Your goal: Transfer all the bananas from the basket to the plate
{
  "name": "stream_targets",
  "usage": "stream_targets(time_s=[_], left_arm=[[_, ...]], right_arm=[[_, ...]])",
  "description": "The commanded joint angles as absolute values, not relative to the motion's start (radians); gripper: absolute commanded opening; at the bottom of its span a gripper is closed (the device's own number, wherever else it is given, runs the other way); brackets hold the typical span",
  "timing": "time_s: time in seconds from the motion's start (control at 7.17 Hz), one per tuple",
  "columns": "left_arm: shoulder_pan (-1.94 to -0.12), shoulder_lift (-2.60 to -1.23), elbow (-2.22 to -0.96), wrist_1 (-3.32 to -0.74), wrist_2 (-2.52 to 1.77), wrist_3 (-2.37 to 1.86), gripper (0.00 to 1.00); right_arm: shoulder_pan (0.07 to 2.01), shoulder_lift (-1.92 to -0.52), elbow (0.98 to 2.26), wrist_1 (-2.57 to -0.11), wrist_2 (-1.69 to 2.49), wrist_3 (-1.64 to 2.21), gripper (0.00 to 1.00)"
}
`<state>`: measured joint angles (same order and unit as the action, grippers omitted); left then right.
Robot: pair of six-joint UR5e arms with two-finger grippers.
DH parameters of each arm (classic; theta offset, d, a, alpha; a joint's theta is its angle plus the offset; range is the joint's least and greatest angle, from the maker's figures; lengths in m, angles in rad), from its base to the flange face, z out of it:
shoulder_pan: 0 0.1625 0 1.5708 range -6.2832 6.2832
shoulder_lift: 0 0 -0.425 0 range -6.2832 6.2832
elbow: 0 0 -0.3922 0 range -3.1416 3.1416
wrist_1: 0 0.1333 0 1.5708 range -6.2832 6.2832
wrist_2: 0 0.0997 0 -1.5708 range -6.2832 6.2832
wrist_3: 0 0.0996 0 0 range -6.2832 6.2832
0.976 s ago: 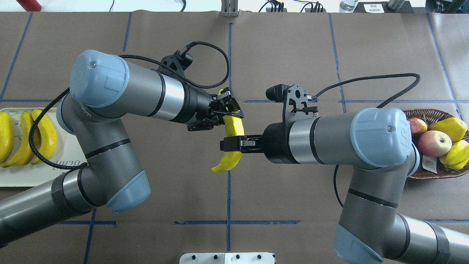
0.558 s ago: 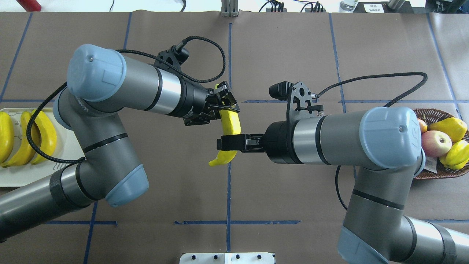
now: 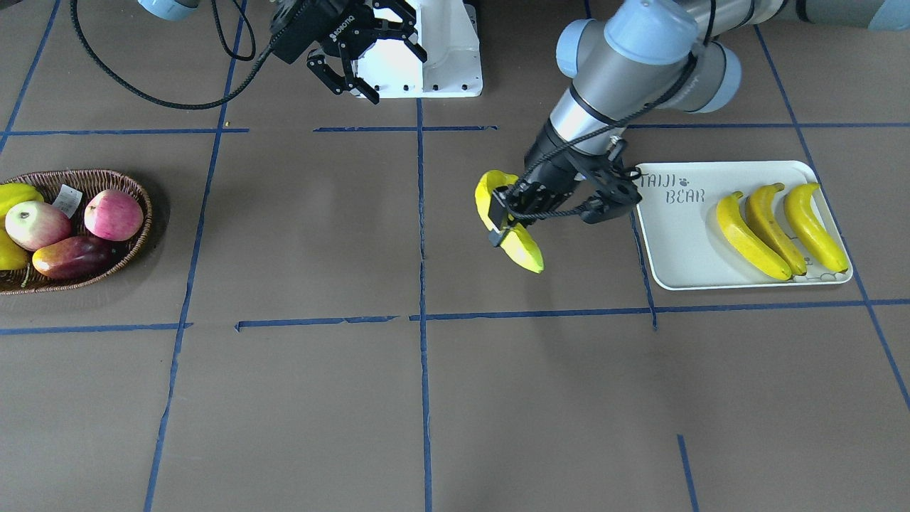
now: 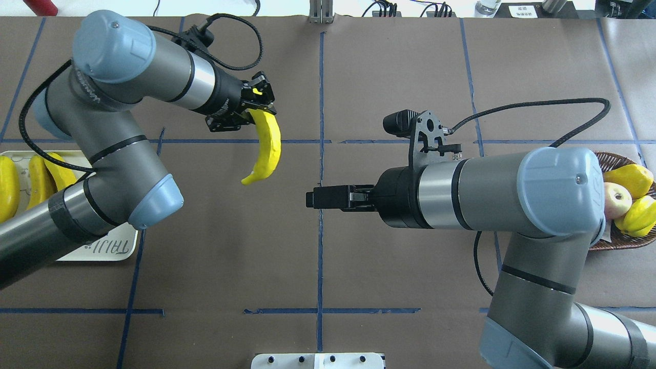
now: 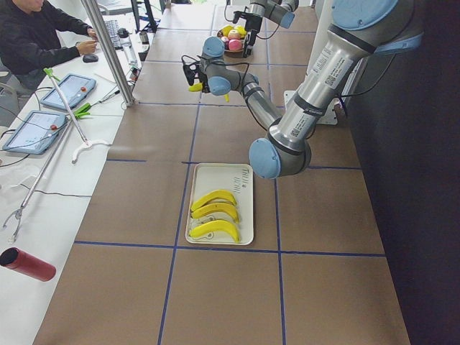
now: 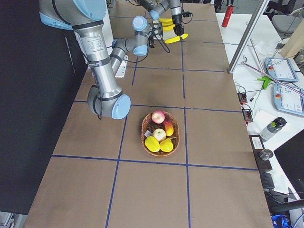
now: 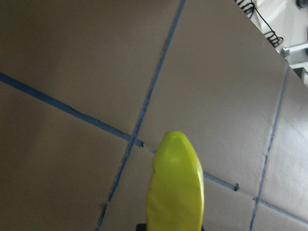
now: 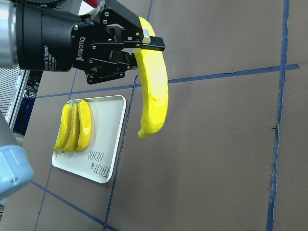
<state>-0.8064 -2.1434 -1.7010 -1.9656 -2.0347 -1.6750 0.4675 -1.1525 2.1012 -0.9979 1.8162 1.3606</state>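
Note:
My left gripper (image 4: 260, 98) is shut on the upper end of a long yellow banana (image 4: 267, 147), which hangs above the brown table left of centre. In the right wrist view the banana (image 8: 154, 96) dangles from the black fingers (image 8: 144, 44). My right gripper (image 3: 394, 71) stands open and holds nothing, right of the table's middle. Three bananas (image 3: 775, 224) lie side by side on the pale plate (image 3: 675, 242). The wicker basket (image 3: 138, 195) holds apples and stubby yellow fruit; I see no banana in it.
Blue tape lines cross the brown table cover. A white base block (image 3: 448, 64) sits at the robot's edge. In the exterior left view a person sits at a side table (image 5: 65, 136) with tablets and tools. A red bottle (image 5: 27, 264) lies there too.
The right gripper has let go of the banana and opened. The left arm has carried the banana leftward and farther from the robot, toward the plate's side.

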Motion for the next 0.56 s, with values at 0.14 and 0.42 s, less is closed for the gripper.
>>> stream_targets(time_s=[0.14,0.42], left_arm=[[-0.934,-1.889,-1.732,-1.812,-2.095,-1.382,0.00],[-0.928,-1.759,-1.730,-1.818,-2.033,-1.299,0.00]], right_arm=[[0.564,-1.207,2.159,-1.090,1.845,1.358,1.00],[0.737,-1.218,2.210,-1.373,1.969,1.205,1.00]])
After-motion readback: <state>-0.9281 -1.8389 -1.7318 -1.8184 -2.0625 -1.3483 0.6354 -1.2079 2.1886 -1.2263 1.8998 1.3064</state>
